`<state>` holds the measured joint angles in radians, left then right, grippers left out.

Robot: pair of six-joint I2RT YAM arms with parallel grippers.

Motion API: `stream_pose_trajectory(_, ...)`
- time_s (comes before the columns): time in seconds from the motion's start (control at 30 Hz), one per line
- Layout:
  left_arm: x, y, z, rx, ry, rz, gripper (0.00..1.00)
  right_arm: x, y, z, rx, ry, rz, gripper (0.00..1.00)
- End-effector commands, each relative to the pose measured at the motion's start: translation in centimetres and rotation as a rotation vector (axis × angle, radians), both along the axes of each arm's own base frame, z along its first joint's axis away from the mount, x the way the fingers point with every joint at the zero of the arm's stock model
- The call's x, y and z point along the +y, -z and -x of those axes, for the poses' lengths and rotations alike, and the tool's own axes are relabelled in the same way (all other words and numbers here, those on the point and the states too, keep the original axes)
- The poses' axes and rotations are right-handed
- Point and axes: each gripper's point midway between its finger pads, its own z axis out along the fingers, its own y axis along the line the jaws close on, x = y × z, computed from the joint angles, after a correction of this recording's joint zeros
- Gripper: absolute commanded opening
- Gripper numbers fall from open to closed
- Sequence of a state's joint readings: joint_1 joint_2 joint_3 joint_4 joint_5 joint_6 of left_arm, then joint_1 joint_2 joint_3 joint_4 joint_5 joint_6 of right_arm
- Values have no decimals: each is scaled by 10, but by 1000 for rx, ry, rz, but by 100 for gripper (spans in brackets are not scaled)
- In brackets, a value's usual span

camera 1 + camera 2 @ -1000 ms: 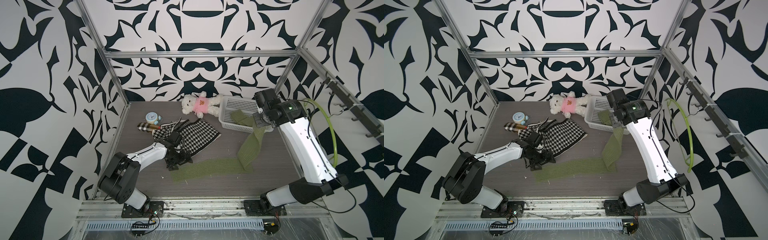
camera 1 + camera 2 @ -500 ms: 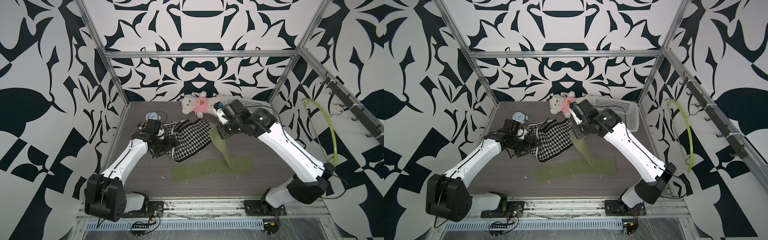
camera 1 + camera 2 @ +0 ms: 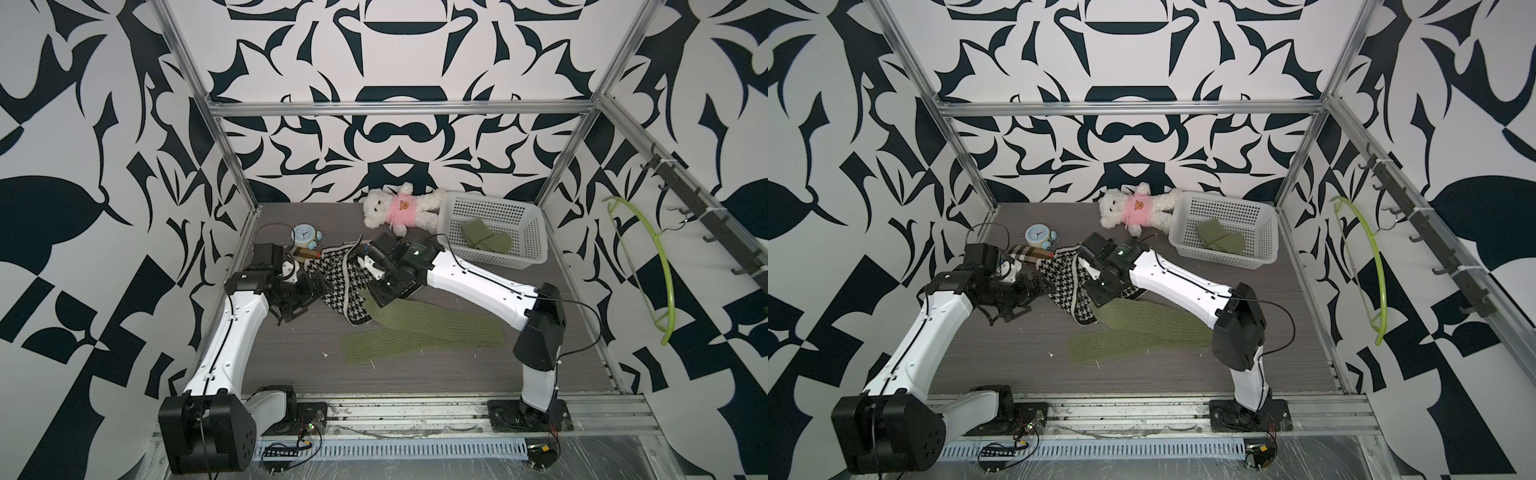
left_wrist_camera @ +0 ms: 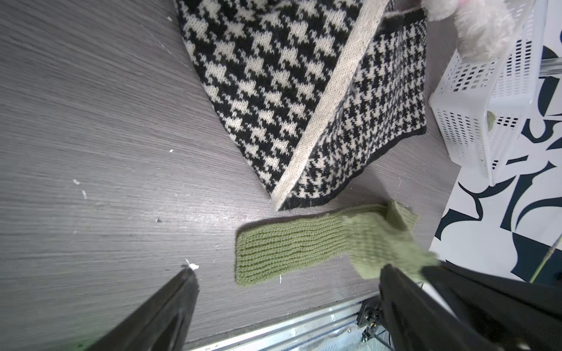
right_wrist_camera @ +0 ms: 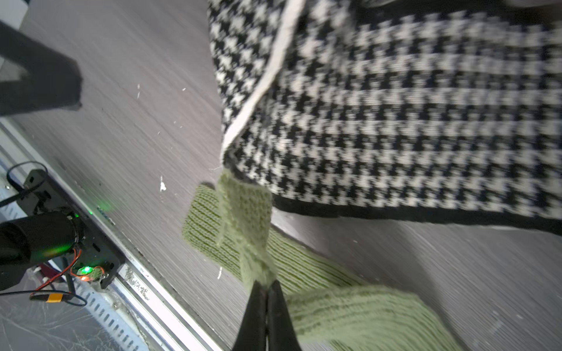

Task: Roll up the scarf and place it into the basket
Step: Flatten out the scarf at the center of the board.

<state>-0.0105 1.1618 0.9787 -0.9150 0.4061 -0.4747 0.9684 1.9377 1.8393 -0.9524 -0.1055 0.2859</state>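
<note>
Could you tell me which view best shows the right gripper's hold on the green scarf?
The right wrist view: the right gripper is shut on a bunched fold of the green scarf. Both top views hide its fingertips; the left wrist view shows the scarf from farther off.

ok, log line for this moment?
right end effector: shut on end of unrolled green scarf | left end effector: open, empty | basket: green knit piece inside
</note>
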Motion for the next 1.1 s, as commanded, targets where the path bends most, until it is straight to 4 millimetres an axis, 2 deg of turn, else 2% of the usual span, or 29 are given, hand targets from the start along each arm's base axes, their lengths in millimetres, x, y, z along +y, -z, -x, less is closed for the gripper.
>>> stream_pose_trajectory(0.0, -2, 5, 12, 33, 23, 17, 99, 18, -31, 18, -13, -64, -68, 0)
stream_pose_trajectory(0.27, -3, 8, 9, 36, 25, 23, 99, -3, -38, 57, 3, -129, -16, 0)
stream_pose_trajectory(0.43, -5, 8, 9, 39, 11, 37, 99, -3, -31, 79, 48, -193, 0, 0)
stream_pose_trajectory(0.6, -5, 10, 10, 47, -2, 47, 99, 15, -28, 98, 80, -285, -10, 0)
stream_pose_trajectory(0.8, -4, 9, 9, 45, -3, 41, 99, 42, 2, 116, 181, -377, -5, 0)
stream_pose_trajectory(0.93, -5, 10, 7, 46, -8, 45, 99, 70, 14, 105, 160, -372, -48, 0)
stream_pose_trajectory(1.07, -6, 8, 7, 49, -4, 51, 99, 91, 23, 94, 160, -383, -66, 0)
